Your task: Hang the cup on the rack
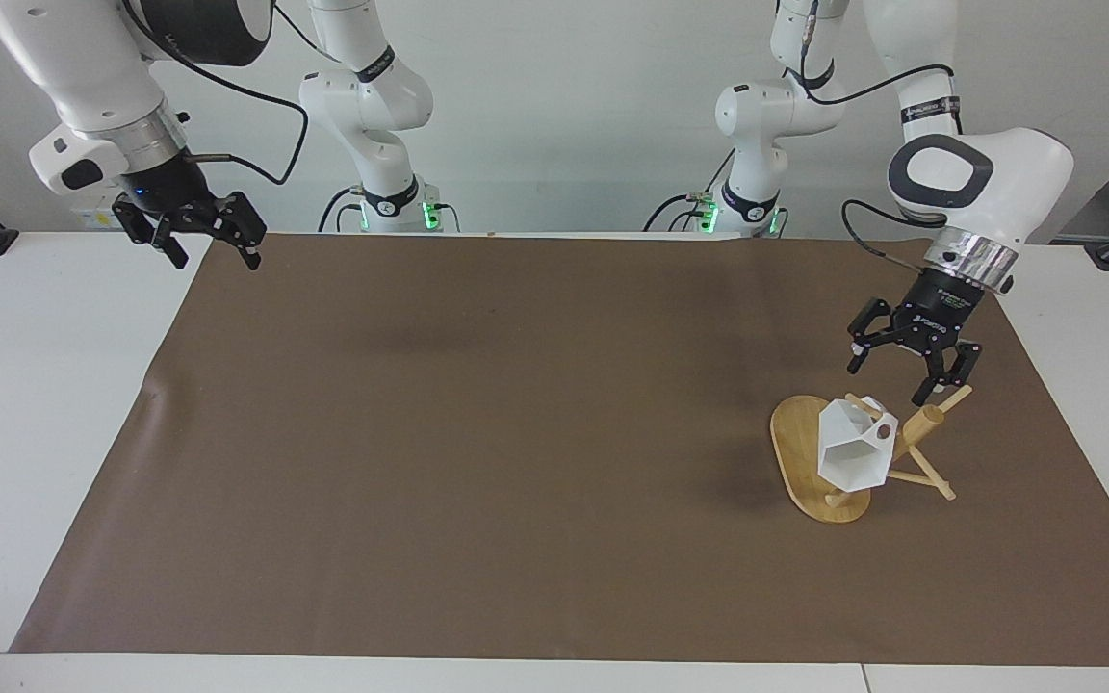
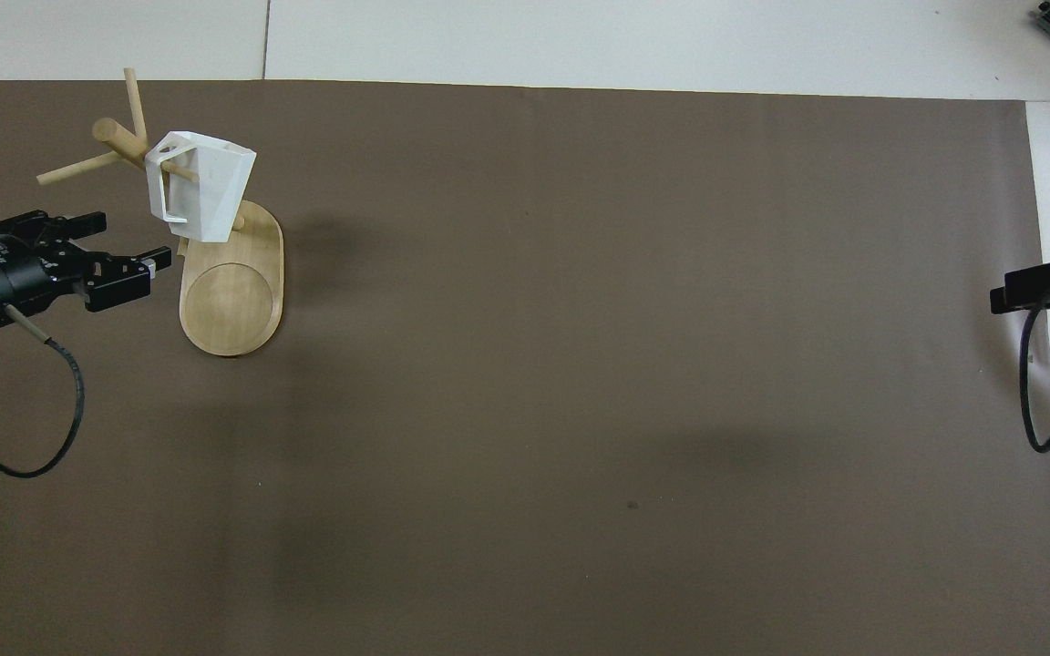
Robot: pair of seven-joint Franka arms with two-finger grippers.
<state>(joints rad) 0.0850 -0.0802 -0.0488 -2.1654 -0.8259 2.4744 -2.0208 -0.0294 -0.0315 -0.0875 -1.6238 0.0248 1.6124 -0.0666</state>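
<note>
You have the right gripper (image 1: 205, 244) waiting with fingers spread, empty, over the middle of the brown mat's (image 1: 516, 433) right-arm end; your left gripper (image 1: 901, 371), fingers released and holding nothing, hangs above the mat near its left-arm edge, just clear of the rack (image 1: 819, 462); the cup (image 1: 853, 452) hangs by its handle on a peg, mouth tilted away from the robots.

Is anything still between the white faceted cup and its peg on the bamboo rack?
Nothing visible: the white faceted cup already hangs by its handle on a peg of the light bamboo rack. The open left gripper is above, clear of it; the right arm waits.
</note>
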